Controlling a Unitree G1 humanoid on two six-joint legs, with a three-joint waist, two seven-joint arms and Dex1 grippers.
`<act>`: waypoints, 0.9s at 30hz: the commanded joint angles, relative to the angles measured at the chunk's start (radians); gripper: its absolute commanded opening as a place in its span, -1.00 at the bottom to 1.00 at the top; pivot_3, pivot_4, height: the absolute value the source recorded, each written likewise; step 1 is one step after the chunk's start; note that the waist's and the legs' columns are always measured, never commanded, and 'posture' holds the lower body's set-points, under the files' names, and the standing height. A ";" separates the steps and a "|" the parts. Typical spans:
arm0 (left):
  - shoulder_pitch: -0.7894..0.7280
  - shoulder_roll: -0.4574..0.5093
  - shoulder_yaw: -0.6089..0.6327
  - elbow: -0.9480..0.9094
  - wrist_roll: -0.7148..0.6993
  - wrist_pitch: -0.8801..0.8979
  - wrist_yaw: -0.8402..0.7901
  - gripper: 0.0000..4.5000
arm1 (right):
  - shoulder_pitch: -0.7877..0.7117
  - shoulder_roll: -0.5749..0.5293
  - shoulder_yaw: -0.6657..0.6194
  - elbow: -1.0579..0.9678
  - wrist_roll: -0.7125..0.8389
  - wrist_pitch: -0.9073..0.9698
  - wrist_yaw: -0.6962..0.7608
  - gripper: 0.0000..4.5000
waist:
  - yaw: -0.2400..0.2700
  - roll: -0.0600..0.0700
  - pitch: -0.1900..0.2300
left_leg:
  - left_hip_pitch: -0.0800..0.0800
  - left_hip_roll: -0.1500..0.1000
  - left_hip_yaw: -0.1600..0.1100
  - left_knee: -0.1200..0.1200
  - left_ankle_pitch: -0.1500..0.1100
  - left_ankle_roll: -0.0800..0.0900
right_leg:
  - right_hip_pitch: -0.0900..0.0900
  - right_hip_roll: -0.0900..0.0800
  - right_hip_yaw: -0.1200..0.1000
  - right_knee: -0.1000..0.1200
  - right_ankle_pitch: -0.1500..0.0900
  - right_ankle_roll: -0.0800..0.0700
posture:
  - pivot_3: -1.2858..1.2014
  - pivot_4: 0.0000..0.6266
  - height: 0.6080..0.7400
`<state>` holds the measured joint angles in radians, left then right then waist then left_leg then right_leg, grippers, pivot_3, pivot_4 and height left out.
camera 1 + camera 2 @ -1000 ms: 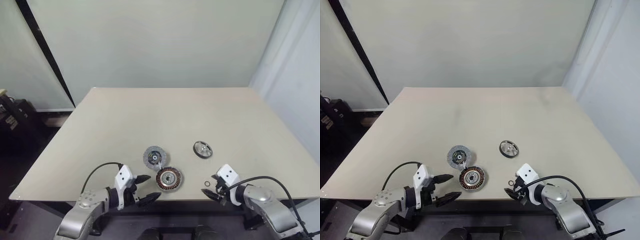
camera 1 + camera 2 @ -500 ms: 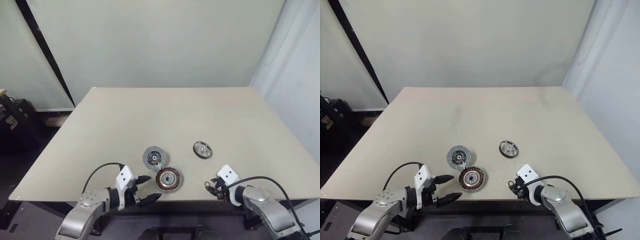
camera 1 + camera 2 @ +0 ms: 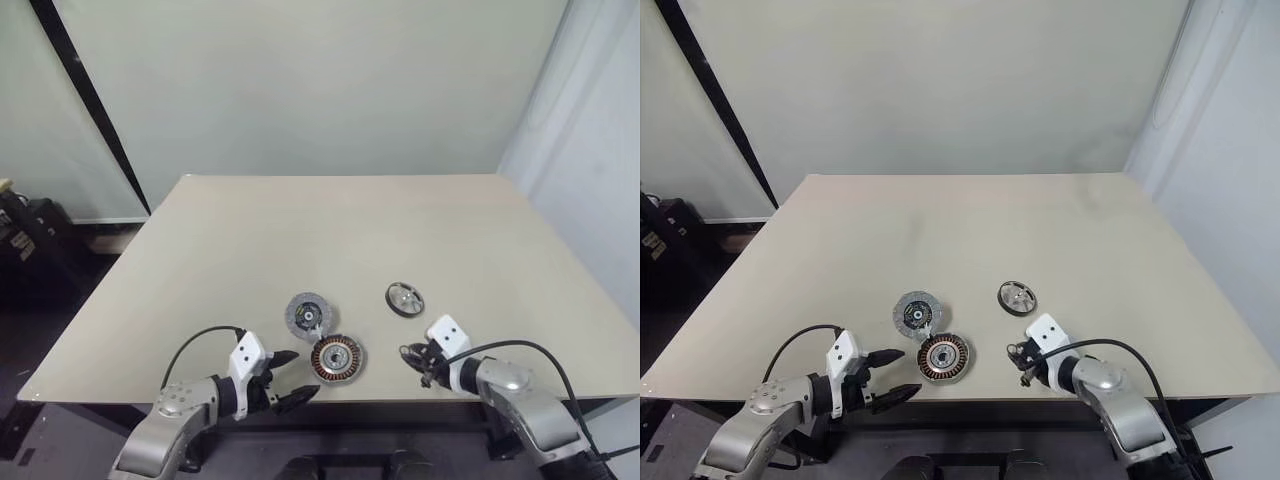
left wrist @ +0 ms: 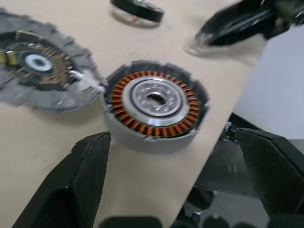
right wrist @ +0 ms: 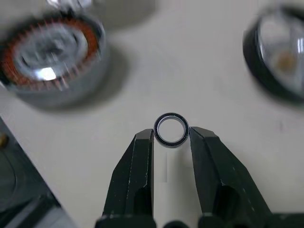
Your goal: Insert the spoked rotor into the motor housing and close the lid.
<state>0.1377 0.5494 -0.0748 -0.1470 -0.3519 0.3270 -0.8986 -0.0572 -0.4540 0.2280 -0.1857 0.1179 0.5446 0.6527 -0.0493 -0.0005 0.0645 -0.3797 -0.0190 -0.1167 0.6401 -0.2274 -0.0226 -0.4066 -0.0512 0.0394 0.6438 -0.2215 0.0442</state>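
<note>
The spoked rotor [image 3: 405, 299] lies flat on the worktop [image 3: 350, 230], untouched, a little beyond and to the right of the motor housing [image 3: 338, 356], which sits near the front edge with its copper windings facing up. The lid [image 3: 309, 314] rests just behind the housing on the left, its edge touching or nearly touching the housing's rim.

The step in hand looks like a preliminary one — the small metal ring [image 5: 171, 129], not the rotor, is between the tips of the right end effector [image 5: 171, 137], above the worktop between the housing and the rotor. The black fingers [image 5: 140, 156] are drawn close and pinch the ring at its two sides; it appears held rather than merely touched.

The left end effector [image 3: 290, 378] is spread wide and empty, hovering just left of the housing at the worktop's front edge, the housing framed between its fingers in the left wrist view.

Judging from this, the next move calls for carrying the ring to wherever it belongs — possibly the housing's centre — or setting it aside, then fetching the rotor.
</note>
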 commanded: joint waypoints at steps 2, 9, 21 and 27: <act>-0.018 -0.007 0.051 0.027 -0.007 -0.045 0.012 1.00 | -0.086 0.029 0.062 -0.057 -0.002 0.033 0.017 -0.65 | 0.000 0.000 0.000 | 0.001 0.000 0.000 0.000 0.000 0.000 | 0.000 0.000 0.000 0.000 0.000 0.000 | 0.03 -1.00 1.00; -0.015 -0.008 0.047 0.045 0.003 -0.080 0.006 1.00 | -0.210 0.113 0.176 -0.022 -0.010 0.096 0.015 -0.65 | 0.001 0.000 0.000 | 0.001 0.000 -0.001 -0.001 0.000 0.000 | 0.000 0.000 0.000 0.000 0.000 0.000 | 0.03 -1.00 1.00; -0.011 -0.003 0.047 0.022 0.001 -0.089 0.009 1.00 | -0.253 0.174 0.256 0.034 -0.026 0.110 0.002 -0.65 | 0.000 0.000 -0.001 | 0.002 -0.001 -0.001 -0.001 0.000 0.000 | 0.000 0.000 0.000 0.002 0.000 0.000 | 0.03 -1.00 1.00; -0.010 -0.005 0.039 0.020 0.004 -0.092 0.009 1.00 | -0.241 0.200 0.260 0.066 -0.039 0.091 -0.020 -0.65 | 0.000 0.000 -0.001 | 0.002 0.000 -0.001 -0.001 0.000 0.000 | 0.000 0.001 0.000 0.002 0.000 0.000 | 0.03 -1.00 1.00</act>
<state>0.1356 0.5399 -0.0484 -0.0921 -0.3488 0.2531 -0.8897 -0.2933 -0.2624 0.4926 -0.1080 0.0839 0.6572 0.6454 -0.0493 -0.0006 0.0639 -0.3776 -0.0194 -0.1175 0.6394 -0.2272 -0.0223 -0.4064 -0.0506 0.0395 0.6459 -0.2213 0.0443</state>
